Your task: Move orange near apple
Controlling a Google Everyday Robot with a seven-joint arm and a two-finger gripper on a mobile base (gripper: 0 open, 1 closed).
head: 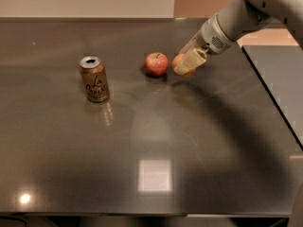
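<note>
The red apple [156,64] with a short stem sits on the dark table [151,141], right of centre at the back. The orange [178,60] is just to the right of the apple, a small gap apart, and is mostly hidden behind a cream finger. My gripper [186,56] reaches in from the upper right and is shut on the orange, a little above the table's surface.
A brown LaCroix can [94,78] stands upright to the left of the apple. The table's right edge [272,108] runs diagonally, with a second dark surface [284,70] beyond it. The arm casts a wide shadow over the table's right side.
</note>
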